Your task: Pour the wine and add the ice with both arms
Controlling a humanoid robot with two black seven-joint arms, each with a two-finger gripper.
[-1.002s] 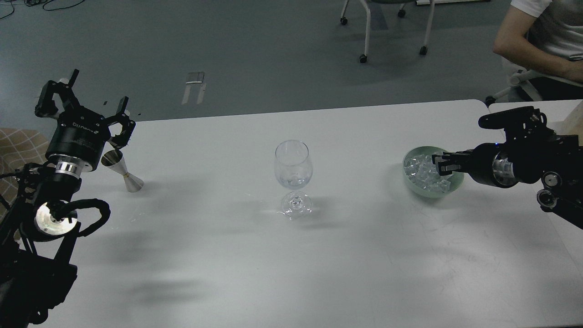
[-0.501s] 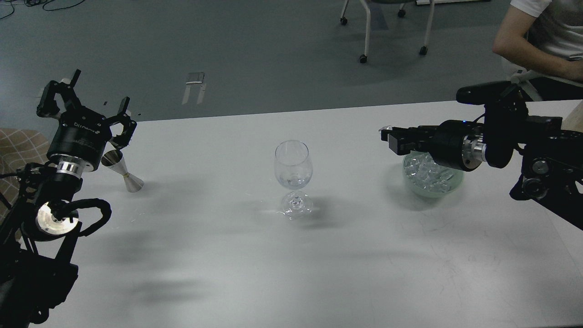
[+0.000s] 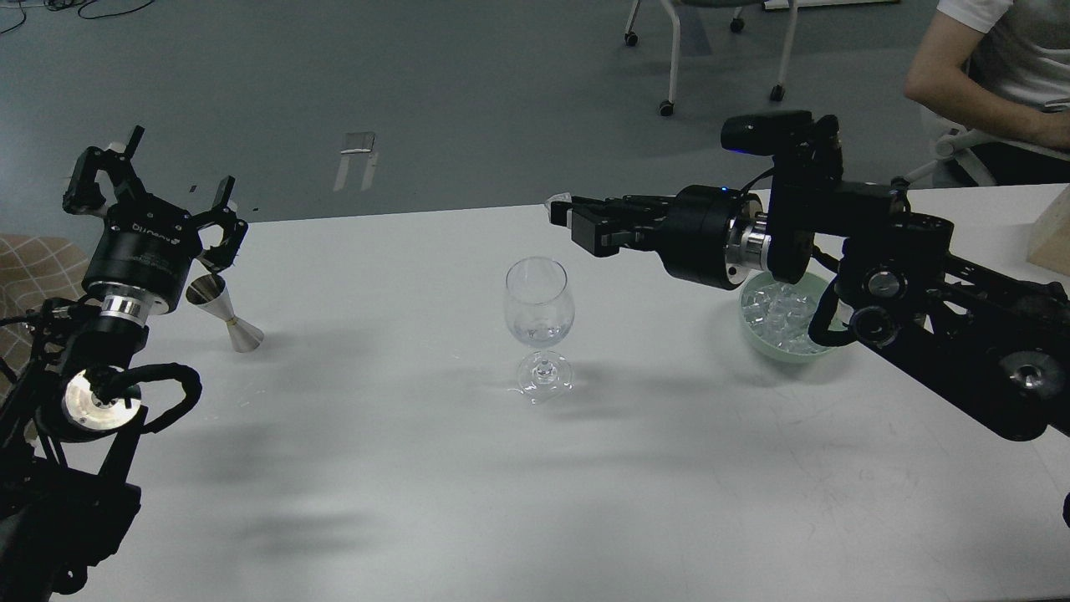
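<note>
White table [image 3: 418,468] fills most of the head view. Right arm [image 3: 919,284] reaches in from the right, stretched leftward above the tabletop. Left arm [image 3: 92,368] rises along the left edge. Right gripper [image 3: 562,209] sits up and just right of the wine glass [image 3: 539,322], fingers drawn together; a small clear bit shows at the tip, an ice cube [image 3: 558,201] held in the fingers. Left gripper [image 3: 159,188] points up and away, fingers spread wide, nothing between them. Green bowl [image 3: 773,347] sits right of the glass, partly hidden under the right arm, holding a heap of ice [image 3: 773,313]. Wine glass stands upright mid-table and looks empty. Metal jigger [image 3: 226,313] stands upright on the table just below the left gripper, apart from its fingers.
</note>
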